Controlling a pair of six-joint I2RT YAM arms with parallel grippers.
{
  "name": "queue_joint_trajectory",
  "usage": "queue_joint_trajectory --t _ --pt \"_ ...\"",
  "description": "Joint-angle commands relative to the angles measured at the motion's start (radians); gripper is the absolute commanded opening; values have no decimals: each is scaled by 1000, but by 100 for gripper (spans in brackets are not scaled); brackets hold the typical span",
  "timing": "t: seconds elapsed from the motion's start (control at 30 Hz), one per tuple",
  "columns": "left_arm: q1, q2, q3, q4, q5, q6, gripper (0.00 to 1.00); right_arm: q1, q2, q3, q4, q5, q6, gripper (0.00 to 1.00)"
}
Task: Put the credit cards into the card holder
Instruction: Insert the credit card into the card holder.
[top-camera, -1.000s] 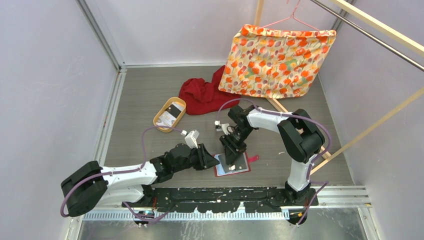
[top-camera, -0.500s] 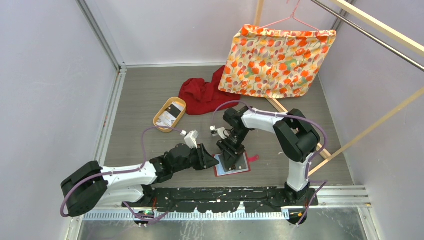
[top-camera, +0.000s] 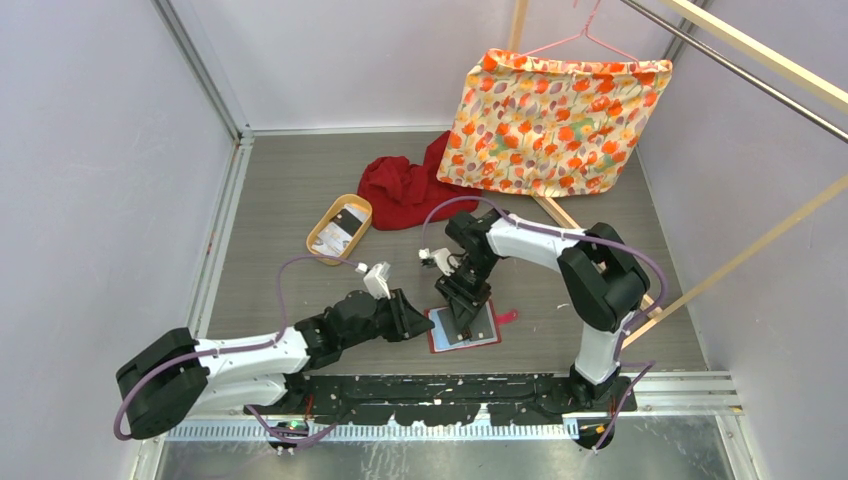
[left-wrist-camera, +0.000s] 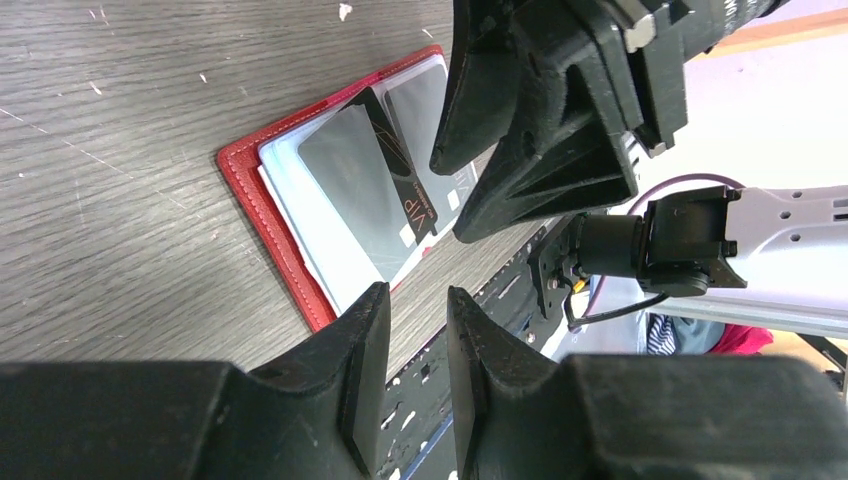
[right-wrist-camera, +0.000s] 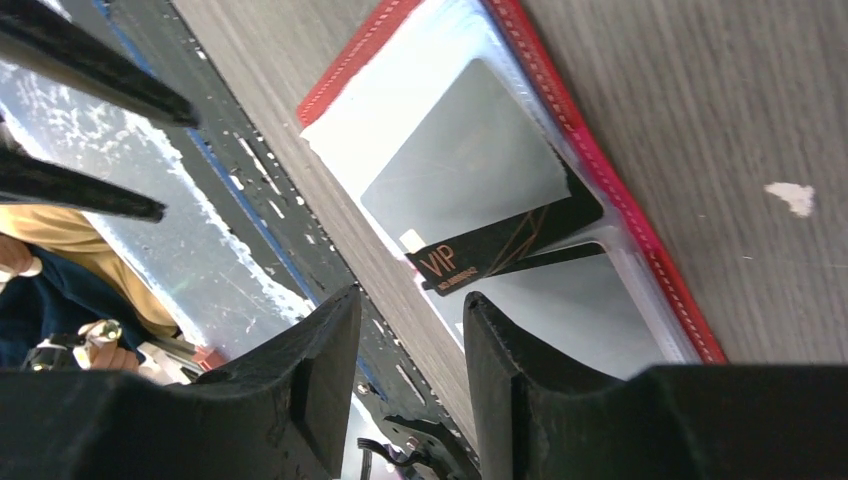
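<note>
Since the black card lies slanted across the open wallet, with only part of it under a clear pocket, I reckon a push from here could go badly. A corner may catch the film and jam, or the whole wallet may skid on the desk, as nothing seems to pin it down.

The wallet sits near the desk's front edge, between the two arms. Just over it hovers the right hand, fingers a little apart and empty. Just beside it, the left hand has its fingers only narrowly apart and is also empty. More cards rest in the tan tray, well apart.

From above, the right hand covers much of the wallet. I cannot tell how deep the card sits, nor whether either hand touches anything.
</note>
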Motion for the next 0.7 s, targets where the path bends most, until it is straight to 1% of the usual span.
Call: queue_joint_trajectory --t 0.0,0.17,0.4,0.67 --pt "3 -22 -6 9 -38 15 29 -2 9 -1 25 81 32 47" --pt "3 -11 -11 17 -41 12 29 -3 46 1 31 99 50 47" --pt "3 -5 -16 31 -41 13 29 2 84 23 20 -3 55 47" --pt "3 -10 -20 31 -47 14 29 18 112 45 41 -52 76 47"
